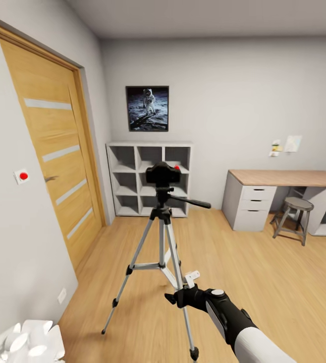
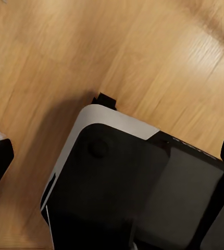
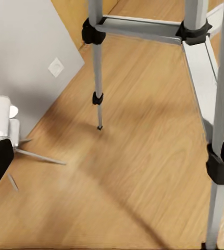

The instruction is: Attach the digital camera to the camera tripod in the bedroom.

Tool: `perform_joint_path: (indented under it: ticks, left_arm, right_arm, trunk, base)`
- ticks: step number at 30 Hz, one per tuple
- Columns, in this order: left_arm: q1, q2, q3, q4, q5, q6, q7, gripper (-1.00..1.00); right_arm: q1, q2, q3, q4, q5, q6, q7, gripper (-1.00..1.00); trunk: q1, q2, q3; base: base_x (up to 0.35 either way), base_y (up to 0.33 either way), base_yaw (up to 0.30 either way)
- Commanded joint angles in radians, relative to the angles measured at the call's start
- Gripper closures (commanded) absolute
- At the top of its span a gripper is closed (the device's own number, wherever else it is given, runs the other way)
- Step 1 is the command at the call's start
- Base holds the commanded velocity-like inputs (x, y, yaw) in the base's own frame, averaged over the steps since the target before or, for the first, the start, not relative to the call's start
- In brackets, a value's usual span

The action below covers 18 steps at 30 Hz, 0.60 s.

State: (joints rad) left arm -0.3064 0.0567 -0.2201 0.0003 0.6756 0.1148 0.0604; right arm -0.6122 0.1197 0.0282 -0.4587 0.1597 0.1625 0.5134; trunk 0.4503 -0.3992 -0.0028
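Bedroom (image 1: 264,262): digital camera (image 1: 163,174) seated on camera tripod (image 1: 162,237); cube shelves (image 1: 149,179) look empty; right hand (image 1: 179,297) grip unclear.

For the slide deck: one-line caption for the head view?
Digital camera seated on the camera tripod in the bedroom; right gripper low beside a tripod leg.

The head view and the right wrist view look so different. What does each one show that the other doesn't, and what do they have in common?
The head view alone takes in the digital camera sitting on top of the camera tripod, the wooden door, the white cube shelves, the astronaut poster, the desk and the stool. The right wrist view alone gives a close look at the tripod's lower legs and one foot on the floor. Both share the tripod, the wood floor and a wall socket.
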Motion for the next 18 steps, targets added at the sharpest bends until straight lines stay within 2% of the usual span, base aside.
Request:
perform_joint_path:
  ticks: [1,13,18]
  left_arm:
    - [0.0,0.0,-0.008,0.0,0.008,0.003,0.002,-1.0]
    - [0.0,-0.001,-0.008,0.0,0.007,0.003,0.002,-1.0]
    - [0.0,-0.004,-0.008,0.0,0.006,0.003,0.002,-1.0]
  right_arm:
    - [0.0,0.0,-0.002,-0.002,0.006,0.005,0.003,-1.0]
    - [0.0,0.0,-0.006,-0.002,0.005,0.006,-0.003,-1.0]
    - [0.003,-0.01,-0.009,0.007,0.003,0.012,-0.054,-1.0]
  trunk:
    - [0.0,-0.001,0.0]
    - [0.0,-0.001,0.0]
    - [0.0,-0.001,0.0]
  base:
    - [-0.345,0.0,0.0]
    - [-0.344,0.0,0.0]
    - [-0.218,0.0,0.0]
